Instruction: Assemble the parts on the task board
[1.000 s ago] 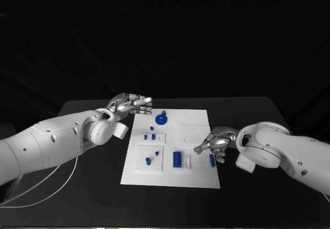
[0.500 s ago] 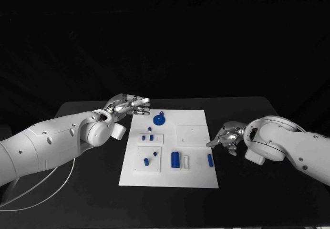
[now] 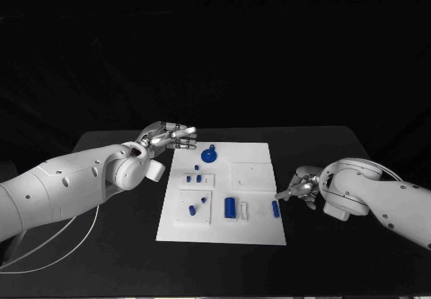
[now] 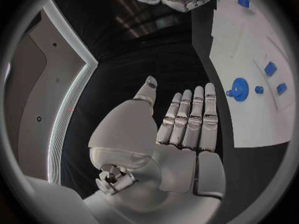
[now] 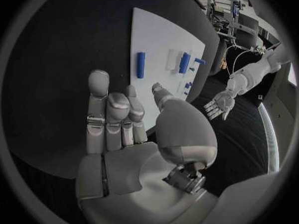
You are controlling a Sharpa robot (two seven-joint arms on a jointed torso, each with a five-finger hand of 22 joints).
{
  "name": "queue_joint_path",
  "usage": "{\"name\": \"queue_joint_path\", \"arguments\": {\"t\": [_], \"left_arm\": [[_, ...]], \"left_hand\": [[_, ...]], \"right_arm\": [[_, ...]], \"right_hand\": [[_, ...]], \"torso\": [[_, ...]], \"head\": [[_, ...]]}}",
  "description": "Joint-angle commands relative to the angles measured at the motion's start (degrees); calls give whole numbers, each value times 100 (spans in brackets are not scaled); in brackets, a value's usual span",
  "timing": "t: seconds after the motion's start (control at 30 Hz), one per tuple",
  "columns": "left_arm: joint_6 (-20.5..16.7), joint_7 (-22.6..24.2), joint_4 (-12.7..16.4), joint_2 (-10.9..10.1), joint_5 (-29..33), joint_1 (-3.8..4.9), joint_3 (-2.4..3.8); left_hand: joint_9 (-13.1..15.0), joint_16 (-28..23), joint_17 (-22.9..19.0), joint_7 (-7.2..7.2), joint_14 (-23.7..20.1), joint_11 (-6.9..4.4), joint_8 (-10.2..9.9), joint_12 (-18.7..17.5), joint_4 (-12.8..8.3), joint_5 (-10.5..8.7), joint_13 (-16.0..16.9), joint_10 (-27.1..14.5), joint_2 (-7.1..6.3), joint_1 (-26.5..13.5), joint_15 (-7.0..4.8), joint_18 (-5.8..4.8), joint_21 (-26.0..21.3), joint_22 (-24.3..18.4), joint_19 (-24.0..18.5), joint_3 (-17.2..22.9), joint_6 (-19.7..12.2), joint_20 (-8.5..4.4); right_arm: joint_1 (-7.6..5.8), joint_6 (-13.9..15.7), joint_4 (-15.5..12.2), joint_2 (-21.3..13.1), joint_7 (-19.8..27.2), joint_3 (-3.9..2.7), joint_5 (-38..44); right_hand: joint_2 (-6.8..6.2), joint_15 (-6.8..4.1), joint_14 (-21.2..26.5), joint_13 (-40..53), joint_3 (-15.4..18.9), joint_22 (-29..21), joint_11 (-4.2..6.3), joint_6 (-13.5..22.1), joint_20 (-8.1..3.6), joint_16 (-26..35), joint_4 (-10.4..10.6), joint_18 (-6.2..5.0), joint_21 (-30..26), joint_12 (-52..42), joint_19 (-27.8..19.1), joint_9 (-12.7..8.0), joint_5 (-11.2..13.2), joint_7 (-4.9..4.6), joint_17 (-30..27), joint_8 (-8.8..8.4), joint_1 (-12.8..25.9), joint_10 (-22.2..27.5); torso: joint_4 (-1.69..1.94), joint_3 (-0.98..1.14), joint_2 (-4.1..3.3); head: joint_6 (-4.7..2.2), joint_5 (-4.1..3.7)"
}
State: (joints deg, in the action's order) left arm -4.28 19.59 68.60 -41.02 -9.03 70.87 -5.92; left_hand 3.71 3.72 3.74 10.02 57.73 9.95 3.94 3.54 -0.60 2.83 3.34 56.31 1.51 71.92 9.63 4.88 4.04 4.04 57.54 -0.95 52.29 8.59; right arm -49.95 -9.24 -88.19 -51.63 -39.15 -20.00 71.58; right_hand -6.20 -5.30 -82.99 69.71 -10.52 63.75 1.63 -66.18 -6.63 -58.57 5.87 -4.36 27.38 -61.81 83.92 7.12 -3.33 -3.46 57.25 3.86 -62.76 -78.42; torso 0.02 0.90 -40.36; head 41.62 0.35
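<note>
Lying in the middle of the black table (image 3: 108, 249), the white task board (image 3: 256, 230) carries the small blue parts — a round toothed piece (image 3: 209, 157) near its far end, short pegs (image 3: 194, 179) on a raised square plate, a cylinder (image 3: 231, 207) and a bar (image 3: 276, 209) toward the near edge. The right hand (image 3: 302, 185) hovers just off the board's right edge beside that bar, fingers loosely apart, holding nothing. The left hand (image 3: 170, 137) hangs by the far left corner — fingers straight, empty.
</note>
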Motion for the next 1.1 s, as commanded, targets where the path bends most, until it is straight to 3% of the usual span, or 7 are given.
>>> {"name": "queue_joint_path", "arguments": {"t": [0.03, 0.2, 0.27, 0.63, 0.9, 1.0, 1.1], "left_arm": [[44, 52, 18, 1, -1, -8, 4], [50, 52, 19, -2, -1, -8, 4], [51, 52, 18, -6, -1, -8, 4], [59, 50, 20, -17, -1, -9, 4], [70, 44, 15, -19, -1, -9, 4], [74, 42, 14, -20, -1, -9, 4], [74, 40, 14, -23, -1, -9, 4]], "left_hand": [[3, -22, 1, 1, 13, 0, 0, 11, 12, -8, 2, -18, 18, -22, 13, 35, 4, 8, 5, -24, 35, 25], [3, -22, 1, 1, 13, 0, 0, 10, 14, -8, 2, -18, 18, -23, 13, 35, 4, 8, 5, -26, 36, 25], [3, -22, 1, 1, 13, 0, 0, 10, 14, -8, 2, -18, 18, -23, 13, 35, 4, 8, 5, -26, 36, 25], [3, -22, 1, 1, 13, 0, 0, 10, 14, -8, 2, -18, 18, -23, 13, 35, 4, 8, 5, -26, 36, 25], [3, -22, 1, 1, 13, 0, 0, 10, 14, -8, 2, -18, 18, -23, 13, 35, 4, 8, 5, -26, 36, 25], [2, -22, 1, 5, 10, 1, -3, 10, 24, -8, 2, -19, 27, -16, 14, 32, 2, 7, 4, -51, 16, 24], [2, -22, 1, 5, 10, 1, -3, 10, 24, -8, 2, -19, 27, -16, 14, 32, 2, 7, 4, -51, 16, 24]], "right_arm": [[65, -137, 10, 47, -221, 1, 268], [195, -147, 8, 115, -205, 3, 234], [226, -157, 12, 134, -201, 4, 213], [353, -176, 105, 227, -195, 13, 187], [376, -102, 182, 281, -218, 20, 213], [379, -56, 218, 313, -228, 22, 221], [390, -24, 259, 355, -237, 28, 229]], "right_hand": [[-88, 30, 4, -8, 21, 0, -4, -15, 33, 39, 58, 3, -28, 0, 216, 5, 45, -4, -4, -20, 12, 26], [-119, 27, 5, -8, 35, -2, -1, -15, 29, 40, 91, 5, -33, 2, 216, 1, 52, -2, -3, -19, 33, 26], [-165, 20, -1, 7, 30, -1, 5, -29, 13, 47, 249, 30, -38, 9, 221, -34, 53, 0, 25, -17, -51, 16], [-97, 22, -4, 19, 8, 7, 4, -51, 16, 45, 187, 31, -30, 6, 221, -37, 47, 2, 38, -16, -137, 14], [341, 26, -12, 28, 30, 20, 8, -112, 30, 37, -471, 20, -18, -11, 218, -17, 34, 17, 42, -21, -80, 5], [553, 18, -13, 28, -130, 24, 26, -161, 25, 34, -742, 30, -9, -18, 219, -12, 26, 51, 39, -19, -202, -2], [663, 15, -13, 25, -291, 30, 31, -189, 22, 34, -1050, 42, -1, -20, 217, -12, -81, 69, 31, -23, -217, -3]], "torso": [[-8, 8, -1], [5, 2, -1], [2, 3, -2], [-7, 3, 0], [-10, 4, 3], [-10, 5, 2], [-4, 7, -2]], "head": [[4, 16], [21, 30], [25, 34], [42, 47], [43, 49], [42, 46], [50, 48]]}}
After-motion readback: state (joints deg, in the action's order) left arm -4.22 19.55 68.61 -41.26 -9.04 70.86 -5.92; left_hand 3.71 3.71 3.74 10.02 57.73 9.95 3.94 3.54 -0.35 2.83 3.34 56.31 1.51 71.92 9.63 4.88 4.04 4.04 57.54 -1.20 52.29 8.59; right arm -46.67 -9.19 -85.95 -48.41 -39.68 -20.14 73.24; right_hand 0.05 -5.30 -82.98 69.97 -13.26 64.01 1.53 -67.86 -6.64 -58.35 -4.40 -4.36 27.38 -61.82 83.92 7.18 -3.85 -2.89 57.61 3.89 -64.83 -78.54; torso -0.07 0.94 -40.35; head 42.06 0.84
